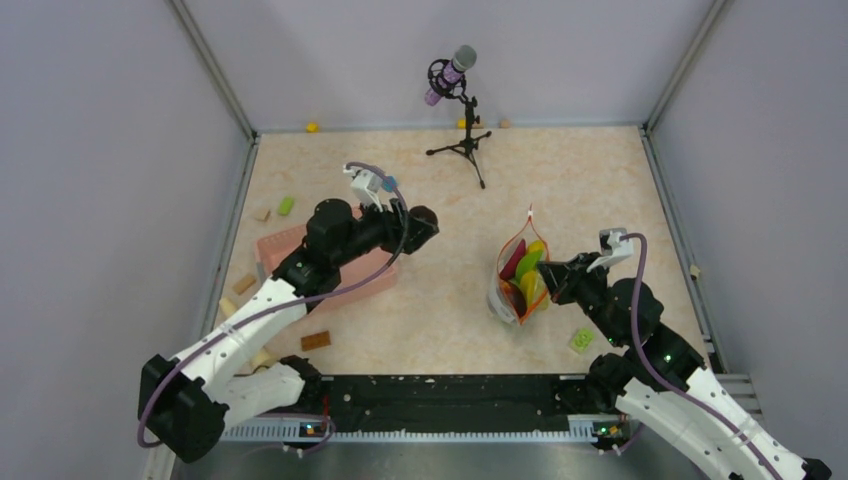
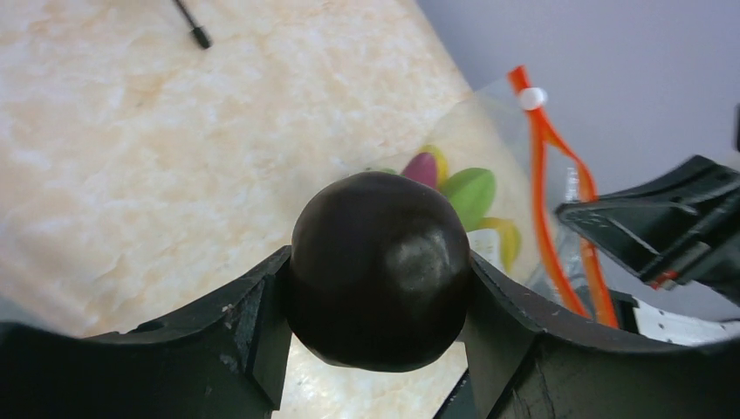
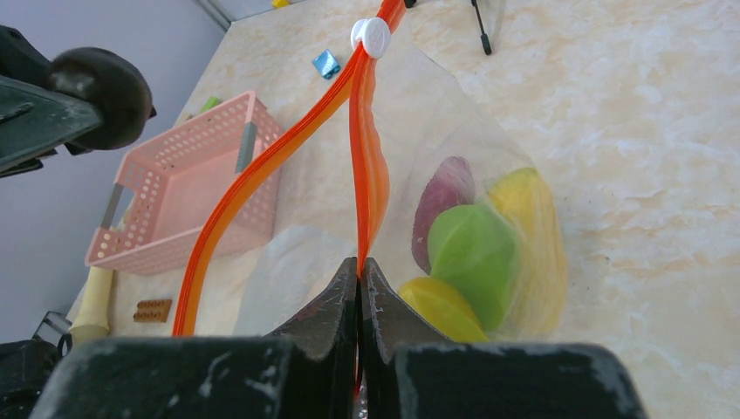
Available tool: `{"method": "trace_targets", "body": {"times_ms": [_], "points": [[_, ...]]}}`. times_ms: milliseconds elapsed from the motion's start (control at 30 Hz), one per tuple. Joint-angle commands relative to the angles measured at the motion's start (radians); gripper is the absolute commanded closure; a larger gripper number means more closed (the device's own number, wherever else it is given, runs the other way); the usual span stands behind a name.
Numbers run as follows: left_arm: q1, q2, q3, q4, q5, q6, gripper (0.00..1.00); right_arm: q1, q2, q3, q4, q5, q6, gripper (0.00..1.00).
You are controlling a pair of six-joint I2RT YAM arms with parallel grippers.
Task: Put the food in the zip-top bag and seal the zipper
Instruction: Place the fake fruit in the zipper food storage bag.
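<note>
My left gripper (image 2: pixel 377 279) is shut on a dark brown round piece of food (image 2: pixel 380 266) and holds it above the table, left of the zip-top bag (image 1: pixel 503 298). The clear bag stands upright with its mouth gaping. Inside lie maroon (image 3: pixel 445 196), green (image 3: pixel 471 253) and yellow (image 3: pixel 524 196) food pieces. My right gripper (image 3: pixel 359 271) is shut on one side of the orange-red zipper (image 3: pixel 366 166). The other side of the strip bows away to the left. The white slider (image 3: pixel 372 37) sits at the far end.
The pink basket (image 1: pixel 285 245) lies under my left arm. A microphone on a tripod (image 1: pixel 462 110) stands at the back. Small blocks lie on the left (image 1: pixel 286 205), a brown waffle piece (image 1: pixel 316 341) sits near the front, and a green block (image 1: pixel 581 340) is beside my right arm.
</note>
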Motion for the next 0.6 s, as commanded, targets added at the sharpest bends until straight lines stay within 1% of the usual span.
{"method": "trace_targets", "body": {"times_ms": [0,200,333,400,500,567], "points": [[-0.083,0.03,0.12,0.017,0.09,0.081,1.0,0.0,-0.006,0.0,0.034,-0.003,-0.005,1.0],[-0.243,0.115,0.244,0.02,0.172,0.146,1.0,0.001,-0.009,-0.001,0.034,-0.001,-0.004,1.0],[-0.321,0.194,0.311,0.015,0.178,0.152,0.99,0.002,-0.02,-0.002,0.033,-0.005,-0.003,1.0],[-0.358,0.233,0.349,-0.007,0.156,0.172,0.98,0.001,-0.024,-0.002,0.033,-0.002,-0.003,1.0],[-0.416,0.285,0.409,-0.058,0.062,0.214,0.97,0.001,-0.023,-0.002,0.033,-0.003,-0.003,1.0],[-0.445,0.316,0.441,-0.099,0.025,0.234,0.96,0.001,-0.023,-0.002,0.033,-0.006,-0.004,1.0]]}}
